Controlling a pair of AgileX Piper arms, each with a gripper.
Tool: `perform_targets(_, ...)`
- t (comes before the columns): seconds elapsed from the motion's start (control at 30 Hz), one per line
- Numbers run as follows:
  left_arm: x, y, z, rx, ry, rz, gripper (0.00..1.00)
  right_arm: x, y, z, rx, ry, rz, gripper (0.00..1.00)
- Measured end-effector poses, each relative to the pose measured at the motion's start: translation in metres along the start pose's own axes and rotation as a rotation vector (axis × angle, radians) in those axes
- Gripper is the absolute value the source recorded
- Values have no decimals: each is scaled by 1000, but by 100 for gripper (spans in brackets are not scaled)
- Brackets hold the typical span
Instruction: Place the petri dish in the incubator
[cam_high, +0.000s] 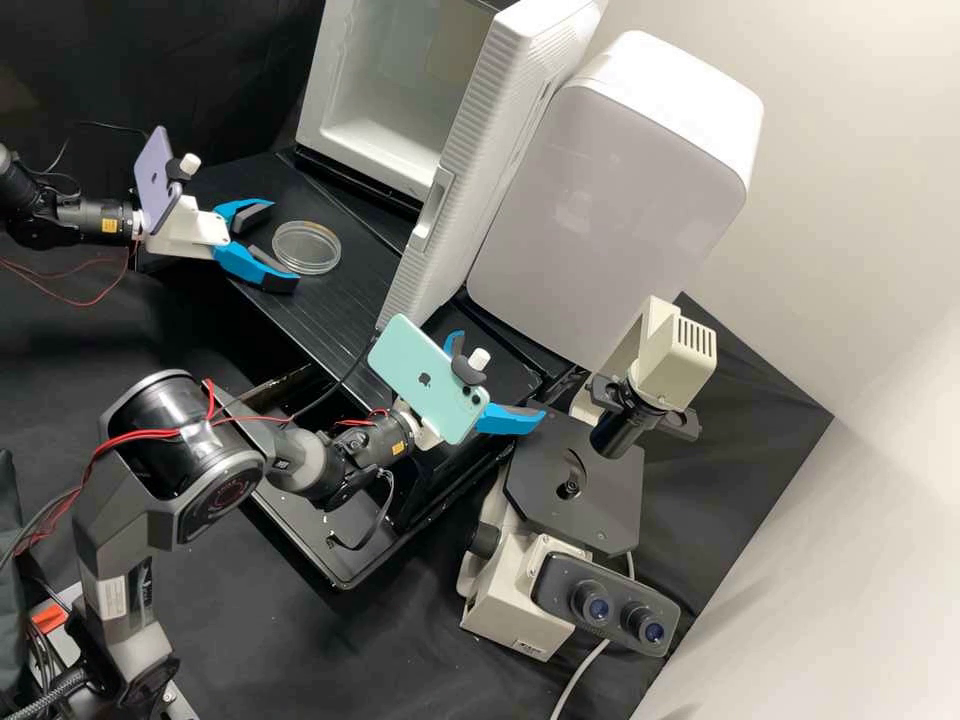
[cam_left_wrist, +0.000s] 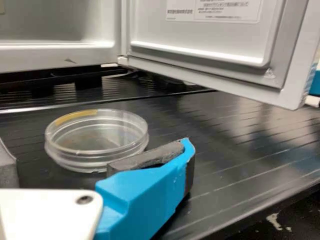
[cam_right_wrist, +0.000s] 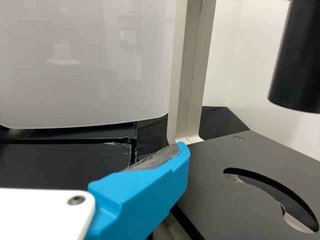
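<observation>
Pre-grasp stage. The petri dish (cam_high: 306, 247), lidded and clear, sits flat on the black tabletop (cam_high: 330, 310) toward its far edge, just in front of the incubator (cam_high: 400, 90), whose door (cam_high: 480, 150) stands swung open. The left gripper (cam_high: 268, 244) hovers low beside the dish with its fingers (cam_left_wrist: 150, 185) spread wide, holding nothing and not touching the dish. The right gripper (cam_high: 500, 388) hangs well apart at the tabletop's right edge beside the microscope stage (cam_right_wrist: 250, 165), its fingers likewise apart and empty. The dish is not yet taken. Your next move is likely to bring the left fingers around the rim, close gently, lift level, and carry the dish past the door into the chamber.
</observation>
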Motion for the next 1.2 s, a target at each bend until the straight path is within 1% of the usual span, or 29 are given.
perform_targets(0.13,7,2,-1,10,0,-15,100,0,0,0,0,0,0,100)
perform_targets(0.27,10,6,-2,14,6,-13,100,0,0,0,0,0,0,100)
perform_targets(0.4,15,10,-1,27,6,-23,100,0,0,0,0,0,0,100)
perform_targets(0.47,18,12,-1,29,7,-20,100,0,0,0,0,0,0,100)
perform_targets(0.73,20,12,-2,30,10,-25,100,0,0,0,0,0,0,100)
perform_targets(0.93,24,16,-2,34,13,-22,100,0,0,0,0,0,0,100)
perform_targets(1.07,26,12,-4,31,20,-41,100,0,0,0,0,0,0,100)
perform_targets(1.13,28,12,-4,14,21,-41,100,0,0,0,0,0,0,100)
perform_targets(1.17,29,12,-4,13,19,-39,0,0,0,0,0,0,0,100)
perform_targets(1.2,30,12,-4,-1,14,-42,0,0,0,0,0,0,0,100)
